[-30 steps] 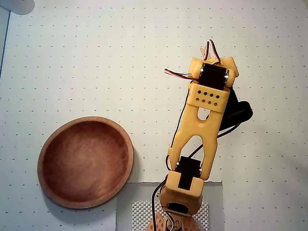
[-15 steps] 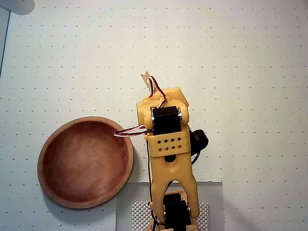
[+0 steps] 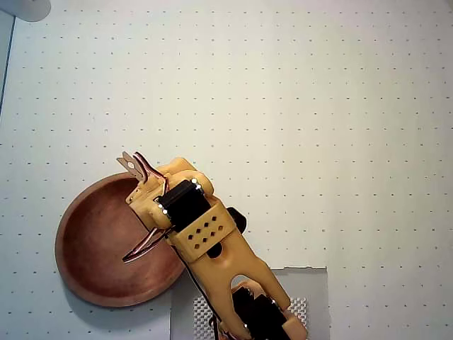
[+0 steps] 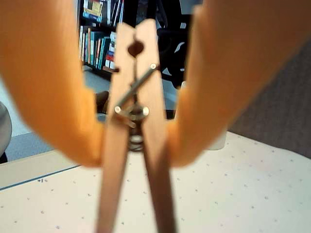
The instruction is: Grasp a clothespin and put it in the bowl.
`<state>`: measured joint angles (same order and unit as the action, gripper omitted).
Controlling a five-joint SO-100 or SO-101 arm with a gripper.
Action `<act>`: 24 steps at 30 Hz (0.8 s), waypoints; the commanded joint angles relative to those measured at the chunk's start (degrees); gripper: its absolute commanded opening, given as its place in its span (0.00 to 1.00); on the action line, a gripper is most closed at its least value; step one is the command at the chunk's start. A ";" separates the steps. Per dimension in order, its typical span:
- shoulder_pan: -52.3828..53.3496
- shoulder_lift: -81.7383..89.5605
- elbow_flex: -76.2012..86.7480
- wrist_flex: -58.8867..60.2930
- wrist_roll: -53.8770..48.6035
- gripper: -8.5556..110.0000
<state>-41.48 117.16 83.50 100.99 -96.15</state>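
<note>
White dotted paper covered the table [image 3: 318, 106], and a grey mat [image 3: 315, 283] lay at the bottom edge in the overhead view.

The clothespin [image 4: 133, 126] sat squeezed between the two orange fingers [image 4: 53, 87] of the pincer [image 4: 133, 150]. In the wrist view it stood upright, with its closed tip at the top and its two wooden legs spreading toward the bottom. Its metal spring [image 4: 132, 110] showed just above the spot where the fingers pressed on it. The pincer was nearly closed, with only the clothespin in between. In the overhead view a small pale end of the clothespin [image 3: 131, 164] stuck out past the front of the arm.

The bowl [image 3: 92, 248] was right under the pincer's front end. The clothespin's end hung over the bowl's top rim, above it and not touching. The bowl was round, reddish-brown, and had nothing lying inside where it could be seen.

The yellow arm [image 3: 205, 241] reached from the bottom of the overhead view up and to the left, covering the bowl's right side. Red, white and black wires [image 3: 145, 248] looped off it over the bowl.

Behind the pincer in the wrist view stood blurry shelves of books [image 4: 97, 34].
</note>
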 commanded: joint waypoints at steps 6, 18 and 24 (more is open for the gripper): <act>-4.22 -2.90 -1.32 0.79 3.16 0.05; -9.40 -9.76 -0.53 1.41 1.85 0.05; -9.67 -13.89 1.14 1.49 1.93 0.05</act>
<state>-51.06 103.45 84.38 100.99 -94.39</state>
